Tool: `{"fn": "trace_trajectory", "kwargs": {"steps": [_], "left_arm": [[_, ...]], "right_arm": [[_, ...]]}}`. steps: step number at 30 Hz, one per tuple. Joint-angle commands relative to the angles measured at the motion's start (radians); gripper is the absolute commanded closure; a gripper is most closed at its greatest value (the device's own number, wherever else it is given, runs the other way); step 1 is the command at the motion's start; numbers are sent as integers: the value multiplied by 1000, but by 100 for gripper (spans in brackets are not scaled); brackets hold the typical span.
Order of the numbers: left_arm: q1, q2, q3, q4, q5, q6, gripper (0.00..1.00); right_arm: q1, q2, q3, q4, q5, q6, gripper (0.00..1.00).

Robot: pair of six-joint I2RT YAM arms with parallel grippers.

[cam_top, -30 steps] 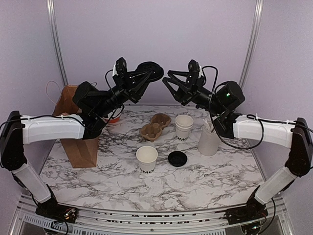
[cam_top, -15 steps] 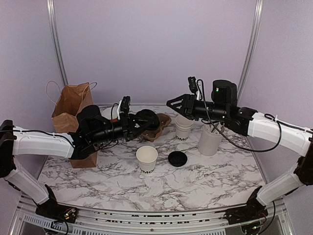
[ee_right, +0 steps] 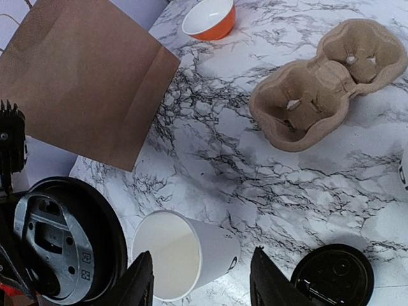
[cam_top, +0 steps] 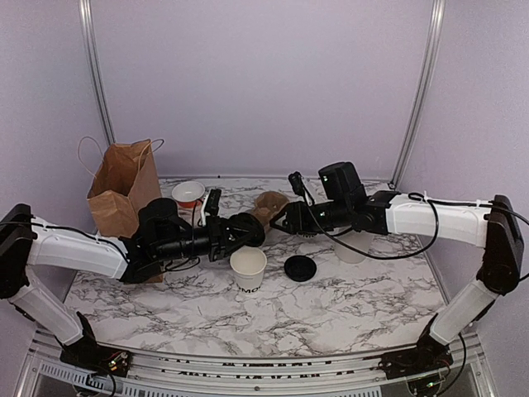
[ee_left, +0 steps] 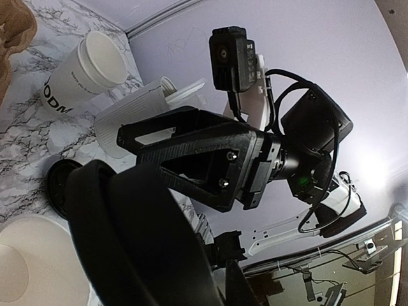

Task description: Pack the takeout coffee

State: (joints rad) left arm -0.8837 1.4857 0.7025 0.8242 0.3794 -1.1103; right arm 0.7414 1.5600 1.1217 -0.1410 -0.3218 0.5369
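On marbled desk (cam_top: 165, 299), empty white cup (cam_top: 248, 266); left jaws gripping black lid (cam_top: 247, 229), right jaws parted; both now lower.

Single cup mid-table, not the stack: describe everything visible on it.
The single paper cup is small, white, with a rolled rim and black lettering low on its side. It stands upright on the marble table, open, unlidded and looks empty. The left gripper holds a black lid close beside its rim, apparently not touching. A second black lid lies apart to its right.
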Motion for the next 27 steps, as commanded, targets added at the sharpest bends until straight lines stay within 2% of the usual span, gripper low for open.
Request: {"fn": "trace_trajectory", "kwargs": {"steps": [1,7,27], "left_arm": [[-6,34,-20,-2,-14,-1,87],[-8,71,-23,0,-7,-8,87],[-23,128,-41,36,24,-50,85]], "right_arm": [[11,14,54,-11,46,-30,50],[12,22,46,-18,89,-36,50],[25,72,43,0,79,-36,50]]}}
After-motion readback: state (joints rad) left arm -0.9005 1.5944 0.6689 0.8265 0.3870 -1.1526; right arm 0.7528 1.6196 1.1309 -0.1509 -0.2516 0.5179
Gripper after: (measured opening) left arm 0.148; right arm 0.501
